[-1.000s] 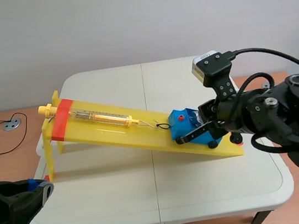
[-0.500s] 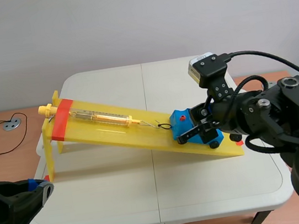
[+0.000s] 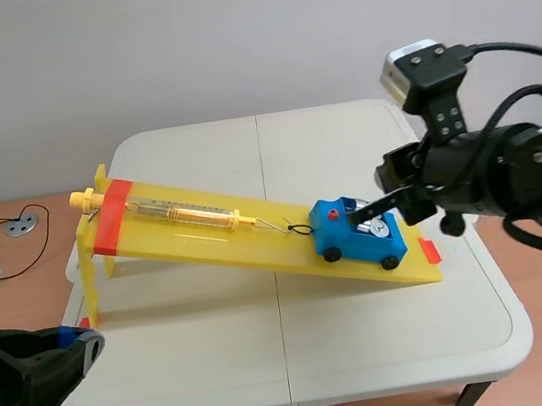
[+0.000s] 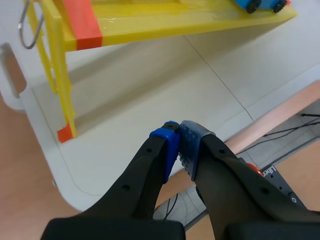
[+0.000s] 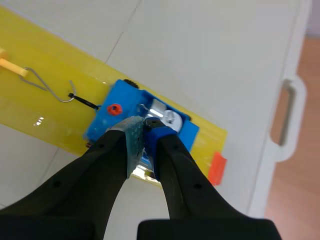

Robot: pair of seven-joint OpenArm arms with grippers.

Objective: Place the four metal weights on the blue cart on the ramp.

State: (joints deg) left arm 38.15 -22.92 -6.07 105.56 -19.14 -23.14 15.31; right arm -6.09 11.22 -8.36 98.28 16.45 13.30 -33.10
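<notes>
The blue cart point(image 3: 356, 234) with black wheels stands near the low end of the yellow ramp point(image 3: 255, 233), hooked to a wire and spring scale point(image 3: 184, 212). Shiny metal weights point(image 5: 166, 116) lie in the cart point(image 5: 129, 111), seen just past my right fingertips. My right gripper point(image 3: 369, 214) hangs above the cart, shut with nothing between its pads point(image 5: 145, 131). My left gripper point(image 4: 178, 150) stays shut and empty over the table's near left edge, well short of the ramp point(image 4: 150, 22).
An orange-red band point(image 3: 112, 217) crosses the raised end of the ramp, which rests on yellow legs point(image 3: 90, 279). A small orange-red stop point(image 3: 429, 251) marks the low end. The white table point(image 3: 269, 334) has a centre seam and a handle cut-out point(image 5: 287, 120).
My right gripper has lifted up and back to the right, away from the cart. The cart now shows fully on the ramp. The left arm has hardly moved.
</notes>
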